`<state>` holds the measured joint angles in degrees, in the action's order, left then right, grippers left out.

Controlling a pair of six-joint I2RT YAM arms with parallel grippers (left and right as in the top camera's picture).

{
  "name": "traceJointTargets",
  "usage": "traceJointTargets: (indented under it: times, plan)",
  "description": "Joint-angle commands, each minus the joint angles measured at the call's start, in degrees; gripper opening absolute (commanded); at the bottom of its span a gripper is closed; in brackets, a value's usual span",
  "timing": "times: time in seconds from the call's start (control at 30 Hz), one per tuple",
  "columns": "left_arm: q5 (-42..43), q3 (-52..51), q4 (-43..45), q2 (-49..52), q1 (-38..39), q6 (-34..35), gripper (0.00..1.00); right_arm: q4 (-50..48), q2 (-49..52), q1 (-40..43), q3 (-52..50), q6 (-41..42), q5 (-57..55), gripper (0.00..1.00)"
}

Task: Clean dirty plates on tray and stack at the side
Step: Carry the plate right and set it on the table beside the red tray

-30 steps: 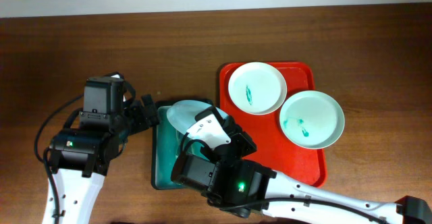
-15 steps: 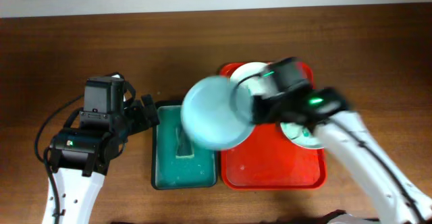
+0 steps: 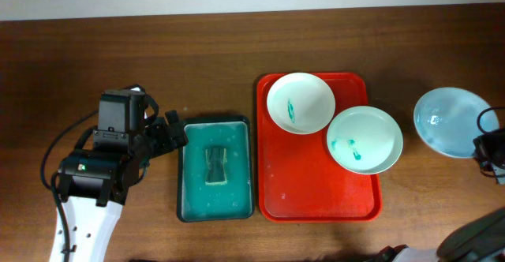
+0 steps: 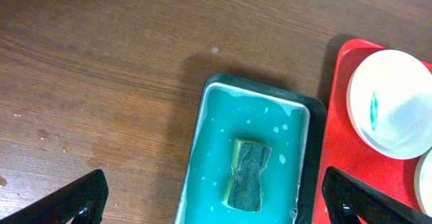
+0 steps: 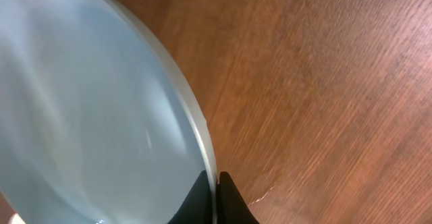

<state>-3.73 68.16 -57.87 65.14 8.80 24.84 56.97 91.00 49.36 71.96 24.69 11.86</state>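
Note:
Two white plates with green smears, one at the back (image 3: 300, 102) and one to its right (image 3: 364, 139), lie on the red tray (image 3: 316, 195). My right gripper (image 3: 483, 145) is shut on the rim of a pale blue plate (image 3: 450, 121) at the far right, over the bare table. In the right wrist view the fingertips (image 5: 216, 187) pinch the plate's rim (image 5: 101, 109). My left gripper (image 3: 175, 132) is open and empty beside the teal basin (image 3: 185, 203), which holds a sponge (image 3: 215, 166). The basin (image 4: 209, 156), the sponge (image 4: 248, 174) and the left gripper (image 4: 216, 200) also show in the left wrist view.
The brown wooden table (image 3: 355, 33) runs to a pale wall along the back edge. The red tray's left edge (image 4: 332, 123) and the back plate (image 4: 391, 102) show in the left wrist view.
My right arm has swung from the basin across the tray to the far right, carrying the pale blue plate. The left arm has not moved.

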Motion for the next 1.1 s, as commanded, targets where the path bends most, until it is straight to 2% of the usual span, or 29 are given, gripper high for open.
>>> traceJointTargets:
  times: [0.0,0.17,0.2,0.23,0.27,0.43,0.5,0.53,0.6,0.63,0.8,0.83,0.87,0.93,0.97,1.07]
  plan:
    - [-0.8,0.7,0.0,-0.1,-0.2,-0.9,0.99,-2.0,7.4,-0.2,0.3,0.2,-0.6,0.04]
    - [-0.8,0.7,0.0,-0.1,-0.2,-0.9,0.99,-3.1,14.0,-0.2,-0.2,-0.7,-5.6,0.04]
    - [-0.8,0.7,0.0,-0.1,-0.2,-0.9,0.99,-2.4,14.0,-0.7,-0.5,-0.7,-4.7,0.27]
    - [-0.8,0.7,0.0,-0.1,-0.2,-0.9,0.99,-1.6,13.9,-1.0,-0.5,-0.7,-3.7,0.39]
    - [-0.8,0.7,0.0,-0.1,-0.2,-0.9,0.99,-0.8,13.4,-1.5,-0.5,-1.1,-1.2,0.45]
    - [-0.8,0.7,0.0,-0.1,-0.2,-0.9,0.99,3.8,-0.3,-8.7,-0.5,-7.8,3.2,0.48]
    - [-0.8,0.7,0.0,-0.1,-0.2,-0.9,0.99,5.0,-7.4,-17.4,-0.5,-14.3,1.3,0.48]
    - [-0.8,0.7,0.0,-0.1,-0.2,-0.9,0.99,4.9,-7.8,-19.1,-0.5,-14.8,-0.4,0.45]
    - [-0.8,0.7,0.0,-0.1,-0.2,-0.9,0.99,3.4,-6.7,-25.0,-0.7,-15.1,-10.8,0.42]
    - [-0.8,0.7,0.0,-0.1,-0.2,-0.9,0.99,1.3,-4.0,-29.0,-0.9,-15.4,-18.2,0.46]
    - [-0.8,0.7,0.0,-0.1,-0.2,-0.9,0.99,-3.3,10.1,-31.9,-0.9,-17.0,-17.6,0.52]
    - [-0.8,0.7,0.0,-0.1,-0.2,-0.9,0.99,-3.3,12.9,-31.9,-0.9,-17.0,-17.6,0.51]
    - [-0.8,0.7,0.0,-0.1,-0.2,-0.9,0.99,-3.0,15.2,-31.6,-0.9,-16.9,-16.8,0.41]
    - [-0.8,0.7,0.0,-0.1,-0.2,-0.9,0.99,-2.8,16.1,-31.6,-0.9,-17.0,-13.9,0.13]
    - [-0.8,0.7,0.0,-0.1,-0.2,-0.9,0.99,-1.9,15.7,-31.6,-0.9,-16.9,-12.7,0.04]
    - [-0.8,0.7,0.0,-0.1,-0.2,-0.9,0.99,3.4,12.5,-31.6,0.3,-16.9,-12.4,0.04]
